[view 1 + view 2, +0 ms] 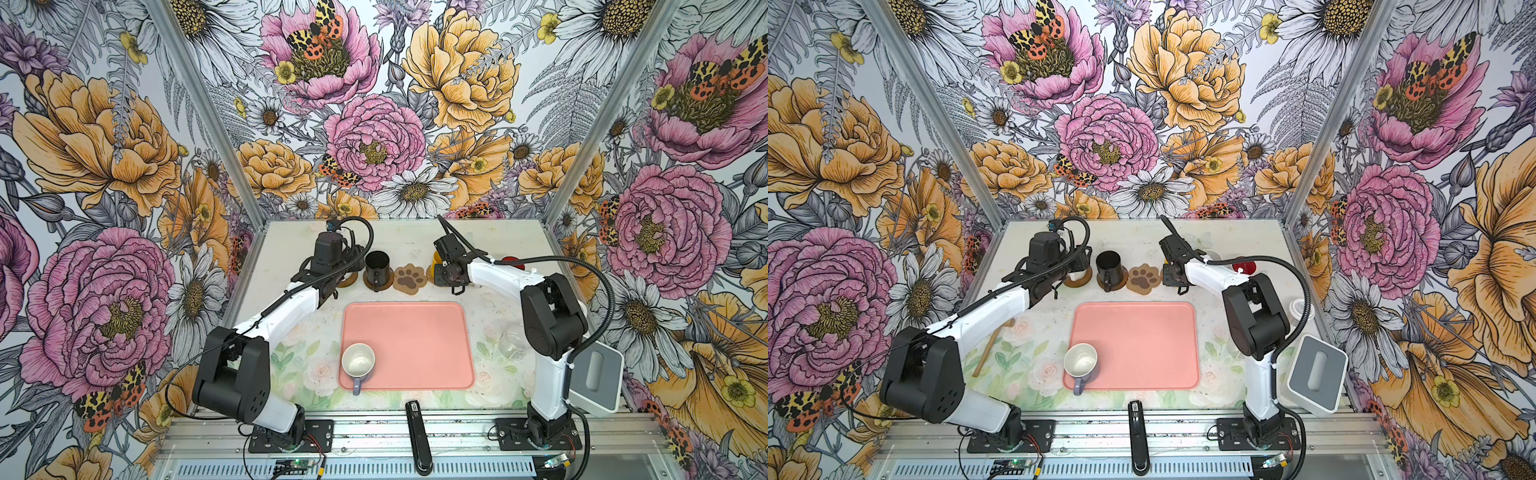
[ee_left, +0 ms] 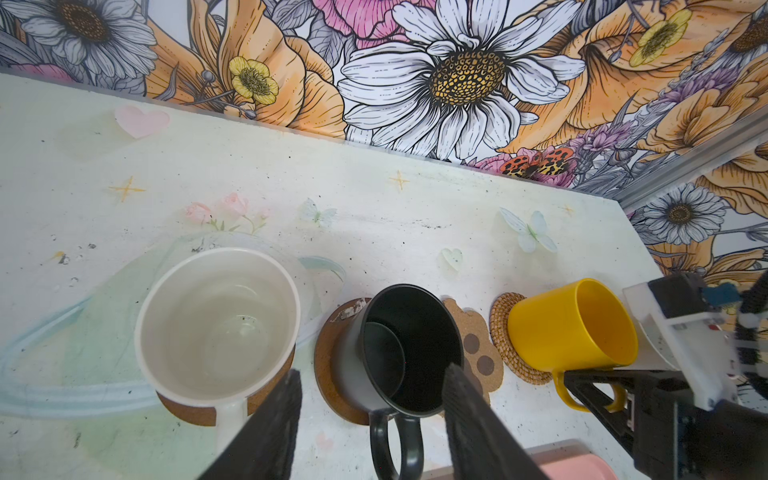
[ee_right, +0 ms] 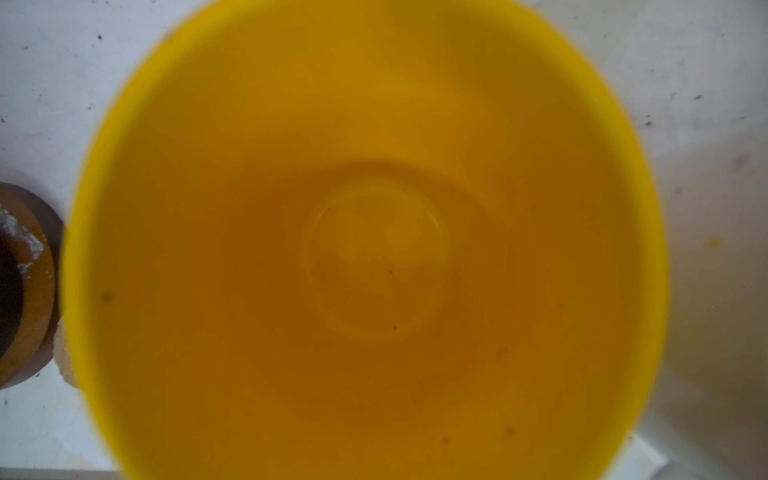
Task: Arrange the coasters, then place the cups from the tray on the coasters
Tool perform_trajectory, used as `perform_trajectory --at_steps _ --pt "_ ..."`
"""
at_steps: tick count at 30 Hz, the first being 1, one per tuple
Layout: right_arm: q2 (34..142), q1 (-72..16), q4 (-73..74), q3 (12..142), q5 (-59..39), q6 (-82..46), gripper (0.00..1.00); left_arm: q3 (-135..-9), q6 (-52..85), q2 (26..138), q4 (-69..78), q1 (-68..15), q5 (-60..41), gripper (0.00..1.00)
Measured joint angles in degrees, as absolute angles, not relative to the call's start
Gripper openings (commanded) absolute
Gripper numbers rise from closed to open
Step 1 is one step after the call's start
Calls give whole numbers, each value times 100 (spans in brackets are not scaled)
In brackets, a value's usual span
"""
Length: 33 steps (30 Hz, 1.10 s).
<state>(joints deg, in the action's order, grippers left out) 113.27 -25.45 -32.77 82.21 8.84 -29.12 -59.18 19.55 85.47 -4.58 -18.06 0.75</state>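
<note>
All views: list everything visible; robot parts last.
tray: one, pink, centre.
lavender mug: one, tray's near left corner.
white mug: one, far row, left end.
black mug: one, beside it.
yellow mug: one, far row.
red-inside mug: one, far right, mostly hidden.
brown coasters: two, under white, black mugs.
paw coaster: one, tan, bare.
woven coaster: one, golden, at yellow mug.
jar: one, clear, right of tray.
paper cup: one, white, right edge.
box: one, white-grey, near right.
black tool: one, front edge.
stick: one, wooden, left of tray.
left gripper: open, by black mug.
right gripper: shut on yellow mug's handle.
</note>
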Motion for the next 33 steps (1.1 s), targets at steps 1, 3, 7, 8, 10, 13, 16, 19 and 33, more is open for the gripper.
perform_trajectory --at_steps 1,3,7,8,10,13,16,19,33 --pt "11323 -2554 -3264 8211 902 -2915 0 -5918 1955 8536 -458 -1806 75 57" --pt "11306 -2558 -3232 8176 932 -2915 0 -5918 1955 8510 -458 -1806 78 57" --pt "11268 -2558 -3179 8108 941 -2912 0 -5918 1955 8479 -454 -1806 75 57" --pt "11253 -2558 -3175 8090 945 -2912 0 -5918 1955 8475 -454 -1806 75 57" --pt "11238 -2558 -3177 8064 965 -2912 0 -5916 1955 8473 -449 -1806 75 57" --pt "11209 -2558 -3153 8018 978 -2910 0 -5911 1955 8473 -449 -1806 75 57" --pt "11198 -2558 -3140 8001 978 -2910 0 -5911 1955 8473 -447 -1806 78 57" --pt "11196 -2558 -3140 8001 978 -2912 0 -5911 1955 8473 -447 -1806 75 57" --pt "11196 -2558 -3140 8001 976 -2910 12 -5911 1957 8473 -447 -1806 75 57"
